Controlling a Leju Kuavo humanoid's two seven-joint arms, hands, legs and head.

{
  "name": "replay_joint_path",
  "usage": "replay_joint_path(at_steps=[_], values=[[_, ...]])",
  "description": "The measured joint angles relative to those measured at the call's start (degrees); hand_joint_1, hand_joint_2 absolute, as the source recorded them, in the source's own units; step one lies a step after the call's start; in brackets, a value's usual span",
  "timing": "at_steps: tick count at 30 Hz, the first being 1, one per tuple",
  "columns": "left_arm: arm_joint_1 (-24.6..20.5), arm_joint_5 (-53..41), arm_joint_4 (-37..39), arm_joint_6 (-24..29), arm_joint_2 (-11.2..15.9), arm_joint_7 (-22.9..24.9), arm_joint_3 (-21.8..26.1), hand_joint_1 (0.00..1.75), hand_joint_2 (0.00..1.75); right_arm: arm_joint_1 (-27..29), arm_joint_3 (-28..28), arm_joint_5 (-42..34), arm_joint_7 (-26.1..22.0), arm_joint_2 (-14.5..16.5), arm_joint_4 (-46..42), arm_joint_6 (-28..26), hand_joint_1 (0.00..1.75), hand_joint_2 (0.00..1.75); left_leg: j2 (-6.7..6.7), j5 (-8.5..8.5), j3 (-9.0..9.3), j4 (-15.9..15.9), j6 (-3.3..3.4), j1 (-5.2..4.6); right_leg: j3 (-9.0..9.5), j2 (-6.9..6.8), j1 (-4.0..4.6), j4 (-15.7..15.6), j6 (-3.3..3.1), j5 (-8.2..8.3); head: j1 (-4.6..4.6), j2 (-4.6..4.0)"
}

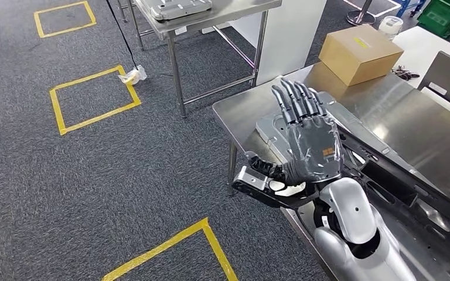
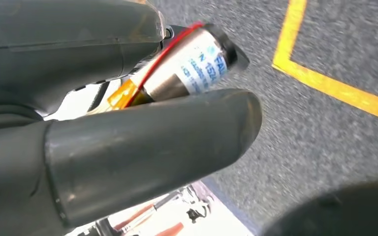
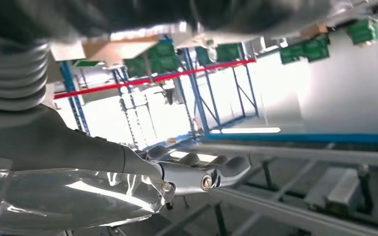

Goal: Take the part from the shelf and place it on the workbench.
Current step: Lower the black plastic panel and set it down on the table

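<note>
R. hand (image 1: 307, 143): palm flat on the part (image 1: 381, 175), fingers straight and together, thumb out to the left, clear of it; part lies on the workbench (image 1: 410, 117). L. hand (image 2: 103, 137): grip can't tell. Far end: closed cardboard box (image 1: 360, 54), contents unseen.

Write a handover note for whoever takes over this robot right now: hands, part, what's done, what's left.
Right hand: fingers straight, over the part, thumb out to the left, clear of it; whether it grips is unclear.
Left hand: hangs above the floor, nothing seen in it.
Done: the part lies on the workbench.
Left: probably let go and pull the arm clear.
</note>
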Motion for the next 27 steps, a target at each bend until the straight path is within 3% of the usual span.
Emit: replay_joint_path(at_steps=[4, 5, 6, 8, 10, 13, 16, 20, 22, 24, 25, 26, 27], values=[[0.1, 0.0, 0.0, 0.2, 0.2, -0.4, -0.3, 0.0, 0.0, -0.6, 2.4, 2.1, 0.7, -0.1, -1.9, 0.0, 0.0, 1.75, -0.25, 0.43, -0.21, -0.4, 0.37, 0.14, -5.31, -0.5, -0.07, 12.4, 0.31, -6.73, 0.02, 0.0], [0.1, 0.0, 0.0, 0.3, 0.2, -0.7, -0.3, 0.0, 0.0, -0.5, 3.0, 3.1, 1.0, -0.1, -2.3, 0.0, 0.0, 1.75, -0.51, 0.42, -0.29, -0.3, 0.33, 0.15, -5.96, -0.51, -0.09, 14.1, 0.34, -7.0, 0.02, 0.0], [0.2, 0.0, 0.0, 0.3, 0.2, -0.9, -0.4, 0.0, 0.0, -0.5, 3.6, 3.9, 1.2, -0.2, -2.7, -0.1, 0.0, 1.75, -0.83, 0.4, -0.33, -0.2, 0.25, 0.17, -5.6, -0.51, -0.13, 13.7, 0.33, -6.24, 0.02, 0.0], [0.2, 0.0, 0.0, 0.5, 0.0, -1.6, -0.4, 0.0, 0.0, -0.1, 4.6, 5.0, 1.3, -0.8, -4.5, -0.8, 0.0, 1.75, -1.67, 0.21, -0.34, 0.2, -0.07, 0.25, -1.94, 0.13, -0.31, 7.0, 0.15, -2.75, 0.02, 0.0], [0.1, 0.0, 0.0, 0.8, -0.2, -2.5, -0.5, 0.0, 0.0, 1.0, 5.6, 5.4, 0.9, -2.7, -7.5, -2.7, 0.0, 1.75, -2.7, 0.1, -0.6, 0.6, -0.67, 0.22, 1.41, 1.39, -0.34, 0.6, -0.15, -0.88, 0.02, 0.0], [0.3, 0.0, 0.0, 1.4, -0.4, -4.1, -0.8, 0.0, 0.0, 3.1, 6.9, 5.5, 0.1, -6.4, -12.1, -5.2, 0.0, 1.75, -4.06, 0.33, -0.99, 0.4, -1.85, 0.37, 2.1, 1.1, -0.01, -0.8, -0.94, -0.97, -0.01, 0.0], [0.6, 0.0, 0.0, 1.5, -0.5, -5.1, -1.2, 0.0, 0.0, 4.1, 7.6, 5.4, -0.1, -8.5, -14.8, -5.9, 0.0, 1.75, -3.09, -0.43, -1.32, 1.2, -2.58, 0.45, 2.55, -0.04, -0.28, -1.7, -2.04, -0.59, -0.05, 0.0], [0.6, -0.1, 0.0, 1.5, -0.5, -4.9, -1.3, 0.0, 0.0, 4.4, 7.8, 5.2, -0.2, -9.0, -15.4, -6.1, 0.0, 1.75, -1.99, -1.38, -1.86, 2.5, -2.67, 0.39, 2.72, -0.39, -0.31, -1.9, -2.41, -0.56, -0.15, 0.0], [0.6, -0.2, 0.0, 1.1, -0.5, -3.9, -1.4, 0.0, 0.0, 5.1, 7.9, 4.3, -0.8, -9.5, -15.8, -6.3, 0.0, 1.75, -1.25, -3.03, -3.24, 5.4, -2.81, 0.41, 2.78, -0.83, -0.24, -1.9, -2.64, -0.57, -0.25, 0.0], [1.1, -0.4, 0.0, 0.4, -0.5, -2.0, -1.6, 0.0, 0.0, 7.8, 8.3, 2.6, -2.3, -10.6, -15.8, -7.7, 0.0, 1.75, -0.36, -4.81, -6.1, 11.3, -3.09, 0.46, 2.77, -2.47, 0.03, -1.8, -2.87, -0.79, -0.26, 0.0], [1.4, -0.4, 0.0, 0.0, -0.5, -1.3, -1.7, 0.0, 0.0, 9.1, 8.6, 2.0, -3.0, -11.2, -15.7, -8.4, 0.0, 1.75, 0.1, -4.4, -6.23, 11.8, -3.14, 0.48, 2.8, -3.37, 0.16, -1.7, -2.89, -0.93, -0.26, 0.0], [1.7, -0.5, 0.0, -0.3, -0.4, -0.9, -1.7, 0.0, 0.0, 10.2, 8.9, 1.6, -3.5, -11.6, -15.5, -9.0, 0.0, 1.75, 0.9, -3.08, -5.21, 10.0, -3.08, 0.45, 2.86, -4.27, 0.25, -1.5, -2.83, -1.1, -0.26, 0.0], [1.8, -0.5, 0.0, -0.4, -0.4, -0.9, -1.8, 0.0, 0.0, 10.5, 9.0, 1.5, -3.6, -11.8, -15.5, -9.1, 0.0, 1.75, 1.94, -1.64, -3.12, 6.0, -2.85, 0.21, 2.96, -4.75, 0.37, -1.4, -2.62, -1.25, -0.26, 0.0]])
